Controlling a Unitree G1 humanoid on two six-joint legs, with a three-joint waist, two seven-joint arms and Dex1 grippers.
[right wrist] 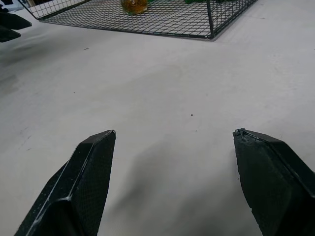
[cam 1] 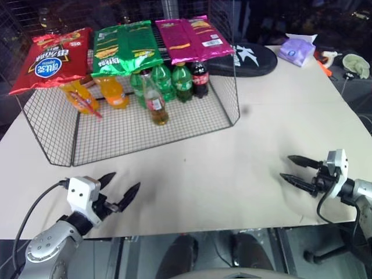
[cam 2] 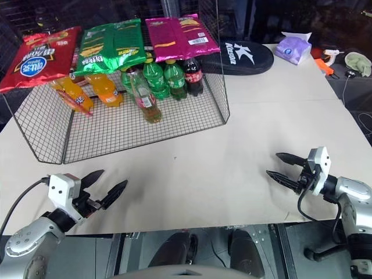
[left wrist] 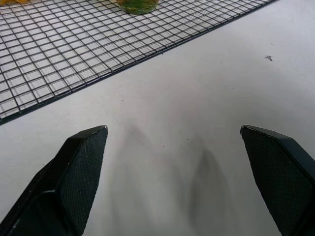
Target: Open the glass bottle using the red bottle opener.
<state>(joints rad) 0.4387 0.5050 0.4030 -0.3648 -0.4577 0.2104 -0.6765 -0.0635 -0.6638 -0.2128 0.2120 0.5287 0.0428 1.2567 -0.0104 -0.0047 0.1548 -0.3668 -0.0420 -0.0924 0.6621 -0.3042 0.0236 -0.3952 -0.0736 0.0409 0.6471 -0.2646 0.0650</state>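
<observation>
The glass bottle stands upright inside the wire rack, near the middle of its open front, with amber liquid and a red-and-white label. Its base shows in the left wrist view and the right wrist view. A slim red strip that looks like the red bottle opener lies against the left orange bottle, partly hidden. My left gripper hovers open over the table's near left, empty. My right gripper hangs open at the near right, pointing left, also empty. Both are well short of the rack.
Two orange bottles, green soda bottles and a cola bottle fill the rack's back. Snack bags lie on its top. A black bag and a purple tissue pack sit far right. The table edge runs just below both grippers.
</observation>
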